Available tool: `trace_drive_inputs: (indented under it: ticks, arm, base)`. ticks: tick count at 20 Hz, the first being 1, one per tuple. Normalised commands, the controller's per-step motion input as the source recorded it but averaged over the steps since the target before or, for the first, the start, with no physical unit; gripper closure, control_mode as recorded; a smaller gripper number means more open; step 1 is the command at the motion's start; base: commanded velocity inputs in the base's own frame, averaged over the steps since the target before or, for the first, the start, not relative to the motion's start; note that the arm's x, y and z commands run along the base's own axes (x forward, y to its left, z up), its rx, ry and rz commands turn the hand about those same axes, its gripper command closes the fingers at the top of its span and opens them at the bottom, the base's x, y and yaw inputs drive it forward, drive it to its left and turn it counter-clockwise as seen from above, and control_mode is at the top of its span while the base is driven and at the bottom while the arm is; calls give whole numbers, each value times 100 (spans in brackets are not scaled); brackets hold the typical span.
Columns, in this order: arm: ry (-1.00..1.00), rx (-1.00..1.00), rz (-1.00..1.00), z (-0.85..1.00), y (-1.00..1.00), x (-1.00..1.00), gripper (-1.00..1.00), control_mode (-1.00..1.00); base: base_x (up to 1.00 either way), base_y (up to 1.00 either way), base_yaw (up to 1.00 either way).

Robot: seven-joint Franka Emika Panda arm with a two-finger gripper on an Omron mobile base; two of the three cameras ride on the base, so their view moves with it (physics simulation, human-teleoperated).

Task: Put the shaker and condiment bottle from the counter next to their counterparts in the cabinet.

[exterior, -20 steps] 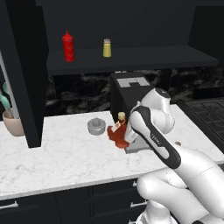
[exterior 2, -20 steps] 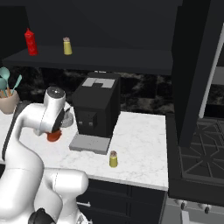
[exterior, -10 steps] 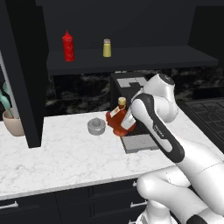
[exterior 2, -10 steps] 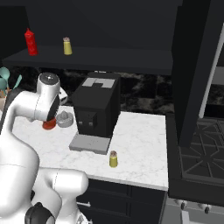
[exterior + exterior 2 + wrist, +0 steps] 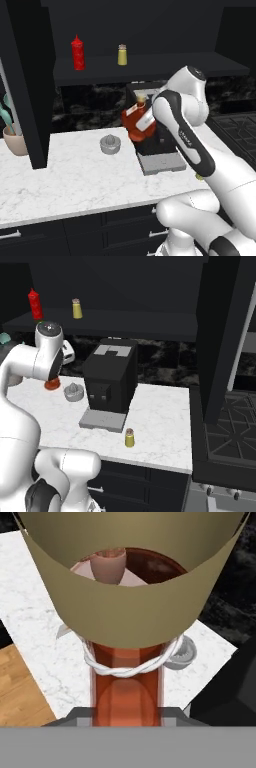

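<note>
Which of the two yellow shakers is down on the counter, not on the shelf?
The shaker standing on the white marble counter, in front of the black coffee machine. The other yellow shaker sits up on the dark cabinet shelf beside the red squeeze bottle.

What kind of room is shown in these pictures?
Most likely a kitchen, a rendered one. A white marble counter over dark drawers holds a black coffee machine, a black stove top sits beside it, and a slim red squeeze bottle stands on the dark cabinet shelf.
</note>
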Motion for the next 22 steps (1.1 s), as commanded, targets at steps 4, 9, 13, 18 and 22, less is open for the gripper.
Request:
trace_drive_inputs:
  ticks: [4,9,13,18,22]
  arm:
    - [-1,5,-6,56,0,-3,100,-100]
    - [-9,2,-3,49,1,-6,100,-100]
    - [-21,0,0,35,4,-9,100,-100]
    - [-20,0,0,34,10,-3,100,-100]
    - [-14,0,-1,39,11,0,100,-100]
  base:
    - [0,0,0]
    - [0,0,0]
    - [0,0,0]
    - [0,0,0]
    - [0,0,0]
